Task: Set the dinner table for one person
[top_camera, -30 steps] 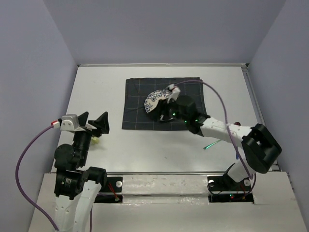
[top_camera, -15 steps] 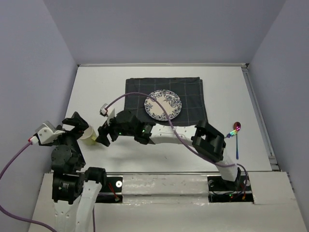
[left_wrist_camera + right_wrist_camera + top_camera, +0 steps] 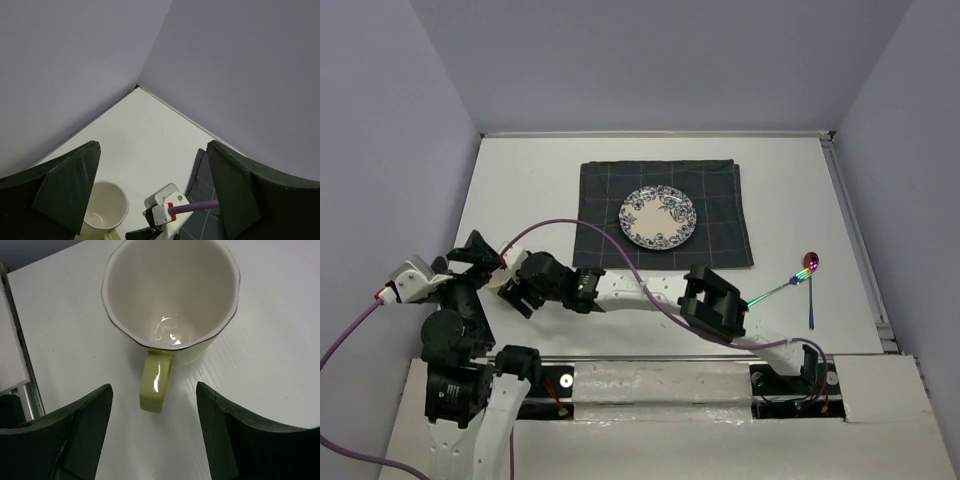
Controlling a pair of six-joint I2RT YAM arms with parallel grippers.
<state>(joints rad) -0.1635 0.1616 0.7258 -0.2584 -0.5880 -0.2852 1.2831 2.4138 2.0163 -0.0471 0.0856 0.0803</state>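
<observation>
A pale green cup (image 3: 170,295) with a cream inside stands upright on the white dinner table (image 3: 520,180) at the near left. Its handle (image 3: 156,382) points at my right gripper (image 3: 155,435), which is open; the handle's end lies between the fingertips, touching neither. My right arm reaches across the table to the left, its gripper (image 3: 515,290) hiding the cup from above. My left gripper (image 3: 155,195) is open and empty, with the cup (image 3: 105,205) beside its left finger. A blue-patterned plate (image 3: 658,217) lies on the dark checked cloth (image 3: 720,190).
An iridescent spoon (image 3: 798,276) and a thin blue utensil (image 3: 811,305) lie on the table at the right. The right arm's purple cable (image 3: 570,225) arcs over the cloth's near left corner. Grey walls close the table at the back and sides.
The right gripper has let go of the plate on the cloth and swung left to the cup. The left gripper has drawn back to the left of the cup.
</observation>
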